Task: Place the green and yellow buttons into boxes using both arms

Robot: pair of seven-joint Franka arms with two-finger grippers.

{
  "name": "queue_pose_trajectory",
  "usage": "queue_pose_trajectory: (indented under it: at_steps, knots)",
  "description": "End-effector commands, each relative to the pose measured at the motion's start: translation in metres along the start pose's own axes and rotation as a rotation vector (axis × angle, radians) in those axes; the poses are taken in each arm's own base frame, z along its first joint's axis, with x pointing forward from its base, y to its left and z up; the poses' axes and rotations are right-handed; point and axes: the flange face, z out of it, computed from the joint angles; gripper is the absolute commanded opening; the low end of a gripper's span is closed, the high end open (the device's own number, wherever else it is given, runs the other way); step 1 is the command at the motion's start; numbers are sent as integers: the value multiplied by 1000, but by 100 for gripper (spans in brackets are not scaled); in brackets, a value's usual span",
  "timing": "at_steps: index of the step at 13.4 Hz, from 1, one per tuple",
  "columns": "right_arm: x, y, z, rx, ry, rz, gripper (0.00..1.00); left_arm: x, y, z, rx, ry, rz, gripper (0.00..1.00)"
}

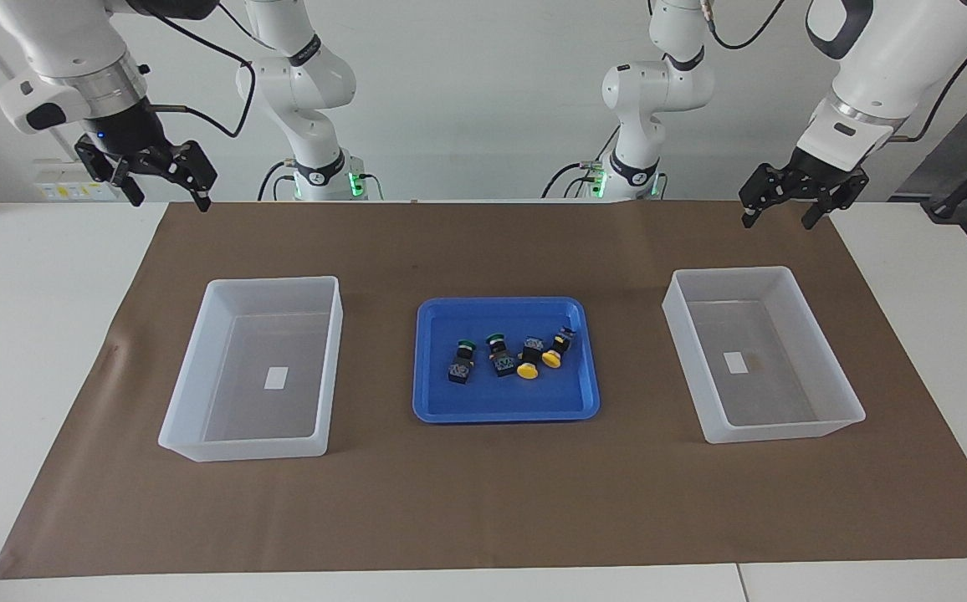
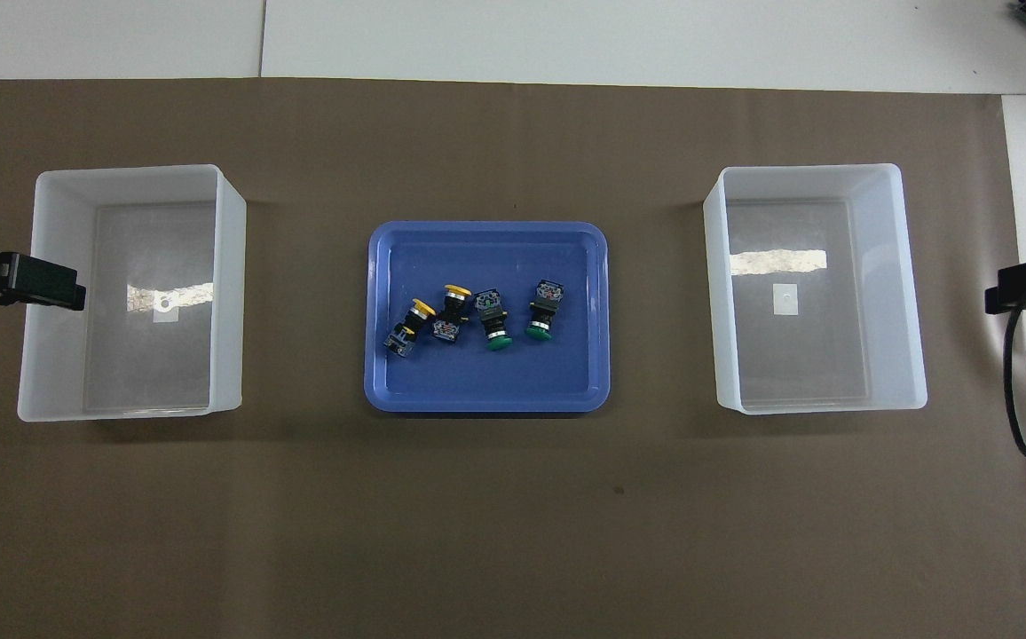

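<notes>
- Buttons, four of them, lie in a row in the blue tray [image 1: 442,410] at the middle of the brown mat [image 1: 483,502]; we see none of them in a box.
- We count two green buttons, one [image 1: 462,360] toward the right arm's end of the row and the other [image 1: 499,354] just beside it.
- We count two yellow buttons, one [image 1: 529,358] next to the greens and the other [image 1: 559,347] at the left arm's end of the row.
- All four are tipped on their sides, close together; we cannot tell whether any two touch.
- We see one box [image 1: 191,393] toward the right arm's end of the table, well apart from the tray, with only a small white label [image 1: 276,378] on its floor.
- We see the other box [image 1: 693,351] toward the left arm's end, also well apart from the tray, with a label [image 1: 734,362] on its floor.
- Our right gripper [image 1: 167,199] hangs in the air at its own end of the table, fingers spread wide and holding nothing.
- Our left gripper [image 1: 779,219] hangs high at the other end, fingers likewise apart and empty.
- Both arms wait above the table, clear of boxes and tray.
</notes>
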Motion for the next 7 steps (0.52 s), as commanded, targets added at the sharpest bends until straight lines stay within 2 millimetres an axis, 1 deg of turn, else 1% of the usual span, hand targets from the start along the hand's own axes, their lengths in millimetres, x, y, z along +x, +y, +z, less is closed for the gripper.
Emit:
queue_pose_trajectory:
  at_steps: [1,4,7]
  knots:
    - [-4,-1,-4,10,-4,-1,100,-6,1,-1,-13,18,-1,100]
    - [-5,0,-4,15,-7,6,100,-6,2,-1,-15,18,1,100]
    - [-4,-4,0,13,4,31,100,-6,2,-1,-13,18,1,100]
